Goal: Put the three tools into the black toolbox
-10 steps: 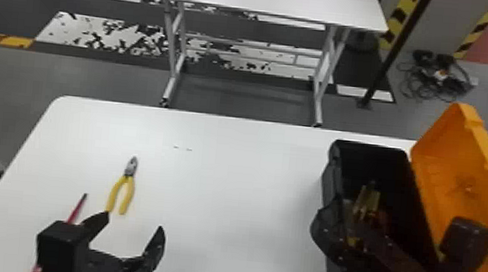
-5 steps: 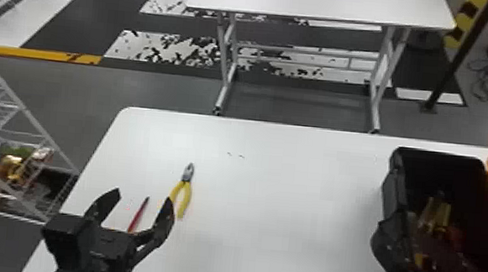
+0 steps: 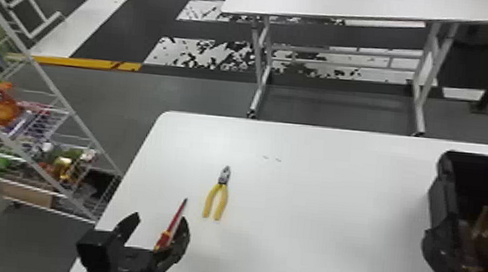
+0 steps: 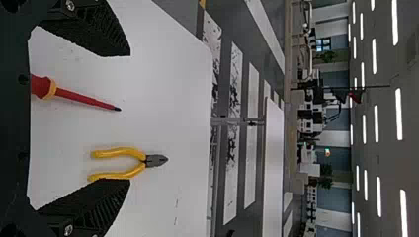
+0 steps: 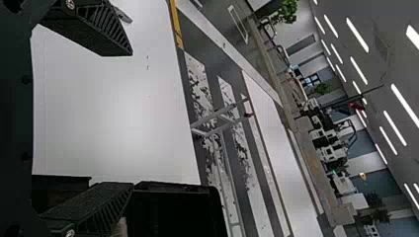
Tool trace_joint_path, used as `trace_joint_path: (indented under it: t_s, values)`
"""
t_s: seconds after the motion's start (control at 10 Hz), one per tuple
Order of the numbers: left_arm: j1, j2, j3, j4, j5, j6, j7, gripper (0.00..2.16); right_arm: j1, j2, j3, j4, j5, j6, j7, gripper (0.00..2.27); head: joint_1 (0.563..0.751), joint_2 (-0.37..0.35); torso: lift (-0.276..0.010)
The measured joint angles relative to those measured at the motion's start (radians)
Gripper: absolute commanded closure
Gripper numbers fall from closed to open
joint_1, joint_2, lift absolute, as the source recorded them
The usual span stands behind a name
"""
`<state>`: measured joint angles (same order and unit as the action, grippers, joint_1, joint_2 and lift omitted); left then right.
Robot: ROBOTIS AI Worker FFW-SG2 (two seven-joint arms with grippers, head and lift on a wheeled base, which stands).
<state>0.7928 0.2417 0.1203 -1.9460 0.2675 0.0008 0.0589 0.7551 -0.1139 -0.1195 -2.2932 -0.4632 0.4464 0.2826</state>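
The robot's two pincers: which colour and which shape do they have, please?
The left pincer and the right pincer look alike: black, each with two wedge-shaped fingers that narrow toward the tip and carry ribbed texture. A round, silvery screw head sits near the base of each finger. I see no coloured marking on them.

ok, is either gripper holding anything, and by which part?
Nothing is held: the left gripper and right gripper are both open. The screwdriver and pliers lie on the table.
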Motion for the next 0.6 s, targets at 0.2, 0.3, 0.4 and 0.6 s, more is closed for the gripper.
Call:
trace_joint_path:
  t_s: [0.2,0.3,0.4,0.6]
  values:
    - [-0.023,-0.006,0.003,0.071,-0.006,0.014,0.012,0.08,-0.006,-0.003,0.000,0.010,-0.001,-0.020,0.010,0.05,0.695,0.290,-0.051]
    - [-0.040,-0.007,0.006,0.108,-0.009,0.017,0.012,0.09,-0.007,-0.005,-0.004,0.013,-0.002,-0.031,0.015,0.06,0.695,0.295,-0.051]
    - [-0.056,-0.007,0.012,0.136,-0.011,0.019,0.012,0.09,-0.006,-0.008,-0.013,0.014,-0.008,-0.037,0.022,0.06,0.695,0.305,-0.051]
    - [-0.084,-0.007,0.023,0.179,-0.013,0.039,0.011,0.15,0.000,-0.010,-0.033,0.013,-0.023,-0.051,0.036,0.06,0.695,0.313,-0.051]
